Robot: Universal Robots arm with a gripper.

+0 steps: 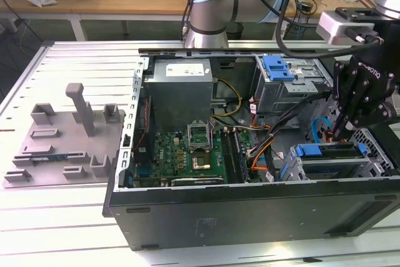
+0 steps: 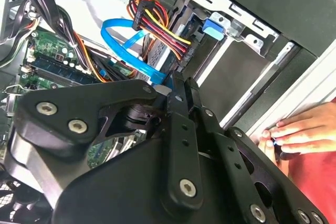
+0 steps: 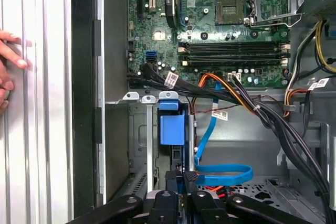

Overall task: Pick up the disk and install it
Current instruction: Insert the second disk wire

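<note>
Exterior view, L to R: grey fixture (image 1: 65, 136) on table (image 1: 62, 217), well apart from the work. Open PC case (image 1: 250, 207) mid-table. Inside it: board (image 1: 187, 151), grey box (image 1: 181, 89) behind it, then cage w/ blue clip (image 1: 278, 67) toward the view's right. Disk (image 1: 325, 152) sits on edge in the bay at the case's right end, blue frame up. In the first wrist view it (image 3: 171, 124) looks slotted between the bay rails, depth of seating unclear. Tool (image 1: 342, 130) hangs just above disk, tips drawn together w/ something small likely held between them. Can't tell if it touches the frame. Blue cable (image 3: 223, 174) loops right beside the tool tips. Person's hand (image 3: 8, 61) rests on table by the case wall. Risks, as judged: disk binds in rails if pressed off-square; cable loop snags on tool; hand is near the arm's reach, so pinch hazard.
</note>
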